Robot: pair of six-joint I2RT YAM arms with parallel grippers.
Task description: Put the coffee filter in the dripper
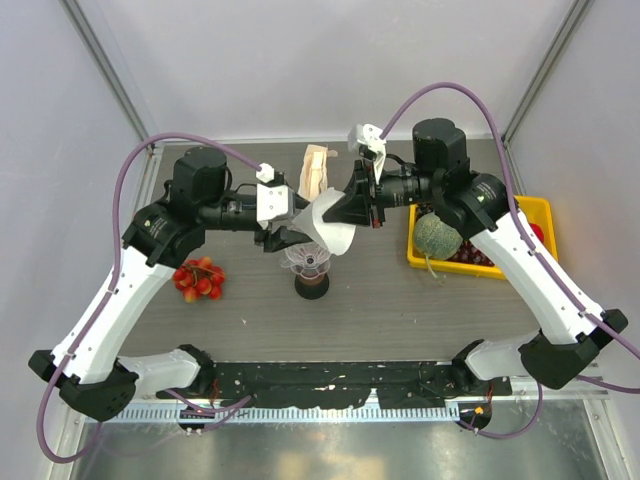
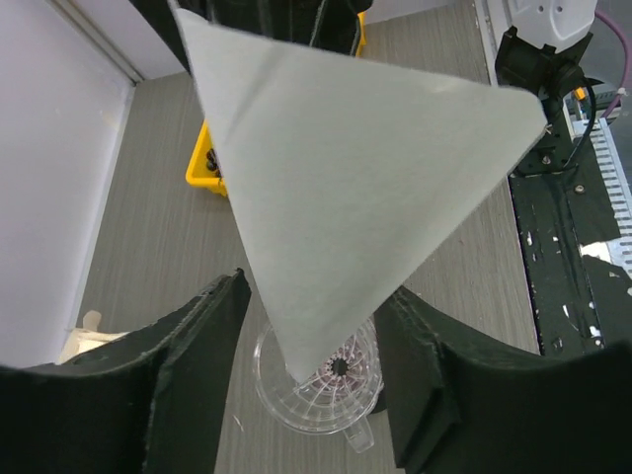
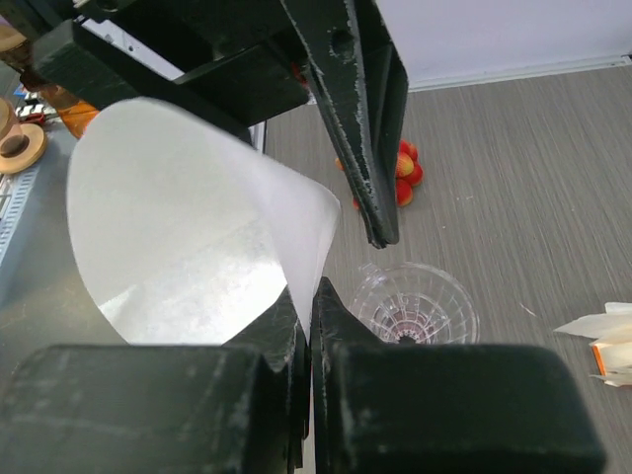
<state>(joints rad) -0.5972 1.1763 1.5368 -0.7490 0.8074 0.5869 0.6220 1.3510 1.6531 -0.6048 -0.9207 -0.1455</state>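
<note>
The white coffee filter hangs in the air, pinched at one edge by my shut right gripper. In the right wrist view the jaws are closed on the filter's edge and the filter opens as a cone to the left. The clear ribbed dripper stands on a dark brown cup, just below the filter. My left gripper is open. In the left wrist view its fingers stand either side of the filter's tip, which points down over the dripper. The dripper is empty.
An upright beige packet stands behind the grippers. A bunch of red fruit lies at the left. A yellow tray at the right holds a green melon and dark fruit.
</note>
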